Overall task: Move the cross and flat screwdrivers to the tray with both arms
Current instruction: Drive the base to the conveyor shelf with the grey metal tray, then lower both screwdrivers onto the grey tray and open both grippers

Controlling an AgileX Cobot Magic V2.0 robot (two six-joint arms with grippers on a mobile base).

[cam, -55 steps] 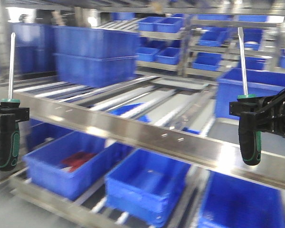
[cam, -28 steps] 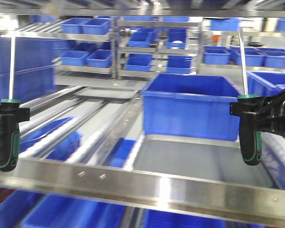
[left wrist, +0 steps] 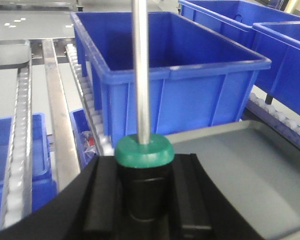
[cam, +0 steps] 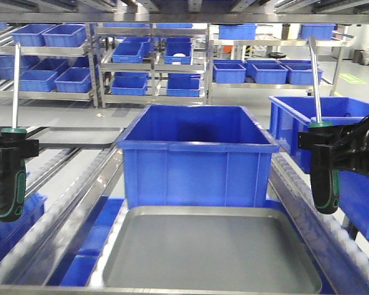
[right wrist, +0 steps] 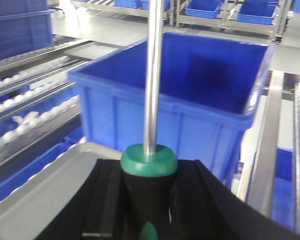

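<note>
My left gripper (cam: 10, 147) is shut on a screwdriver (cam: 12, 178) with a black and green handle, held upright with the shaft pointing up, at the far left. It also shows in the left wrist view (left wrist: 142, 180). My right gripper (cam: 325, 147) is shut on a like screwdriver (cam: 323, 178), also upright, at the far right, seen too in the right wrist view (right wrist: 149, 185). I cannot tell which tip is cross or flat. A grey metal tray (cam: 209, 252) lies low in the middle, between and below both grippers.
A big blue bin (cam: 197, 157) stands right behind the tray on the roller conveyor. Another blue bin (cam: 332, 110) stands at the right. Roller rails (cam: 67, 203) run along both sides. Shelves with several blue bins (cam: 154, 55) fill the back.
The whole scene has swung across the view as the base turned; the grey tray and the big blue bin now sit centred ahead. Both grippers keep their screwdrivers upright as before.
</note>
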